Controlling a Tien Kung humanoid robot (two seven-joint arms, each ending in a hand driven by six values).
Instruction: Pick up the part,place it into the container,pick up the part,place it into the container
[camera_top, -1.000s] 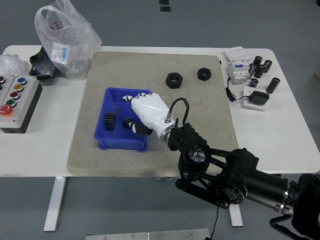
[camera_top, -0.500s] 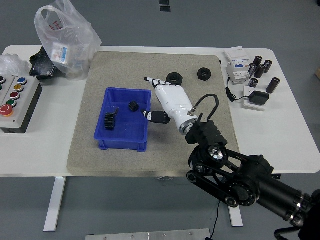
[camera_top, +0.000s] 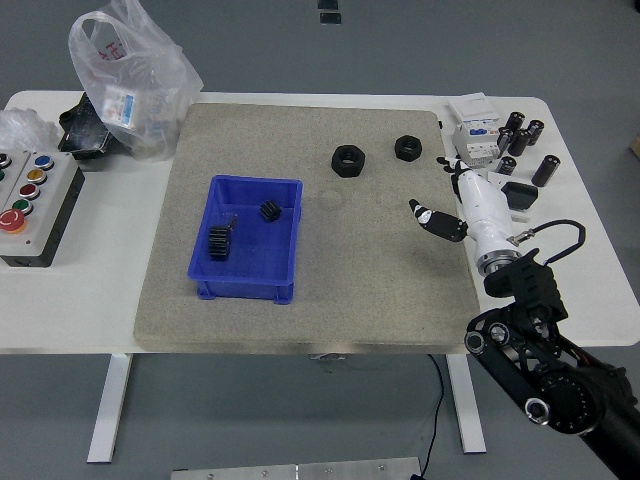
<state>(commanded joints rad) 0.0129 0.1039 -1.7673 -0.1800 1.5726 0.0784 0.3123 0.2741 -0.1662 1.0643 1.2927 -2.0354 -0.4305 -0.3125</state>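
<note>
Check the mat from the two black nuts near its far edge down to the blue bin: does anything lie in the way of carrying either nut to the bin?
Nothing visible does. Between the left nut, the right nut and the blue bin lies only bare mat. The right hand is open over the mat's right edge, off that route.

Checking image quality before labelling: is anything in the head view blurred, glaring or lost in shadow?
Head view: even, soft light, faint shadows only; the clear crinkled plastic bag shows slight glare; the white right hand is sharp, open; the small black gear parts stay readable inside the blue plastic container; no evident distortion.
</note>
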